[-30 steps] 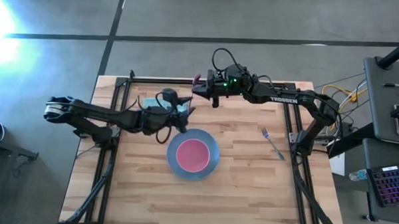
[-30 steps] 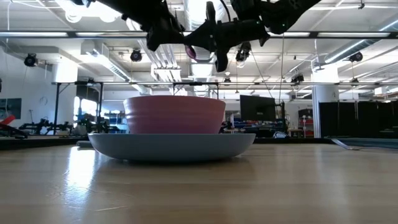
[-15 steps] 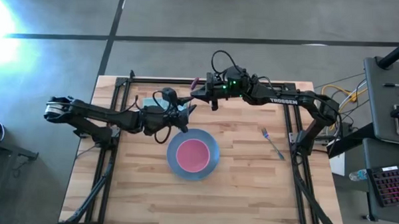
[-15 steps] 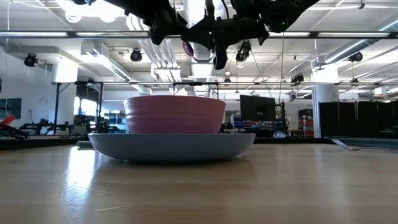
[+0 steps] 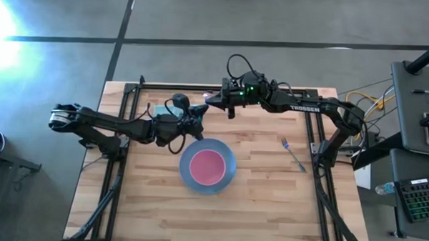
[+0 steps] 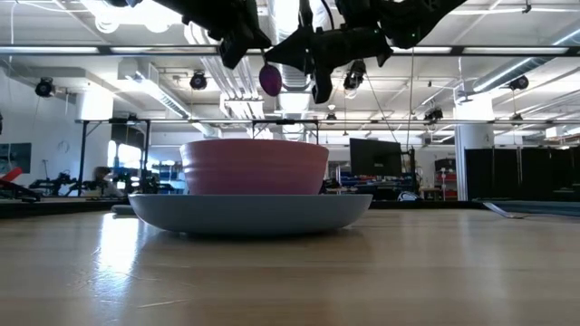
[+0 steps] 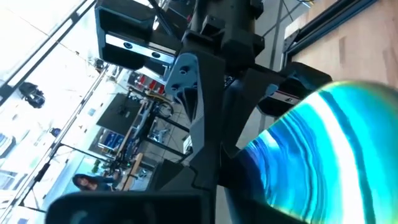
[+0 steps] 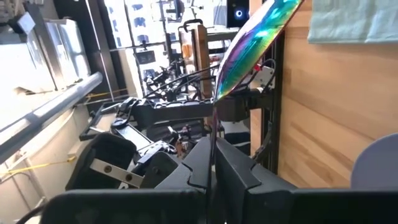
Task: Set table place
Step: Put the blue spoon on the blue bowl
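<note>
My right gripper [image 5: 214, 100] is shut on the purple-headed spoon [image 6: 270, 79] and holds it high over the table's far middle. My left gripper [image 5: 199, 108] reaches in from the left and is shut at the spoon's head [image 5: 204, 98]. The pink bowl [image 5: 207, 165] stands in the round blue plate [image 5: 231, 164] at the table's middle, nearer the front than both grippers. The slim fork [image 5: 293, 153] lies flat on the wood at the right. My right gripper pinches the spoon's handle [image 8: 212, 146] between its two fingers, coming level from the table's right. The spoon sticks out past the fingertips toward the left, lifted clear of the table. My left gripper meets the spoon's head [image 7: 311, 155] slanting in from the near left. Its fingers show in its own wrist view, closed together where the spoon's head begins.
A pale teal cloth [image 5: 160, 108] lies on the table under my left arm, near the far left. Black rails [image 5: 311, 131] edge the tabletop. Bare wood lies in front of the plate and between plate and fork.
My left gripper has gone toward the far edge and up to the spoon's head, and its fingers have come together there. The spoon's head has turned and dropped a little; in the low view it now shows as a round face. My right gripper has edged left.
</note>
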